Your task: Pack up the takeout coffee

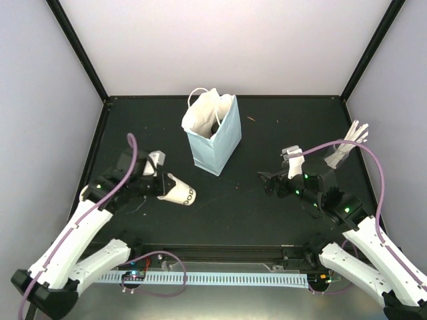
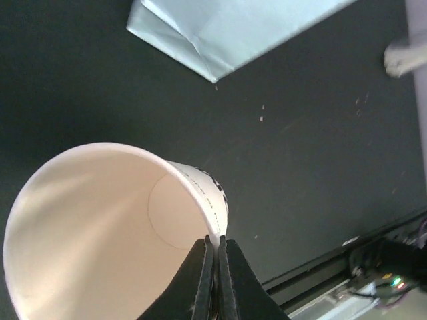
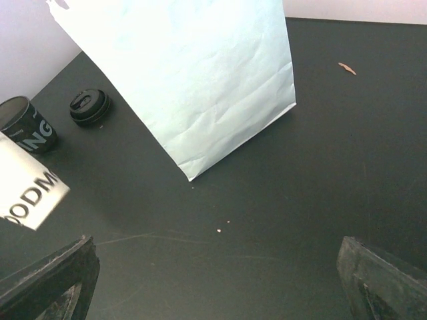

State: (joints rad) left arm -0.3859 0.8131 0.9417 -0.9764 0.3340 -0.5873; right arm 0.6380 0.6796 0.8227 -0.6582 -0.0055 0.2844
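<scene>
Cream paper cup (image 1: 180, 191) is lying tipped on its side, left of the light-blue bag (image 1: 215, 137). The left hand (image 1: 162, 185) is pinching its rim, with the fingers (image 2: 200, 280) pressed together on the paper wall. Whether the cup is touching the black desk (image 1: 267, 127) I cannot tell. The right hand (image 1: 275, 170) is hovering right of the bag, spread wide and gripping nothing. Beyond the cup, a black lid (image 3: 90, 107) is sitting on the desk beside a dark cup (image 3: 27, 130) with white lettering.
</scene>
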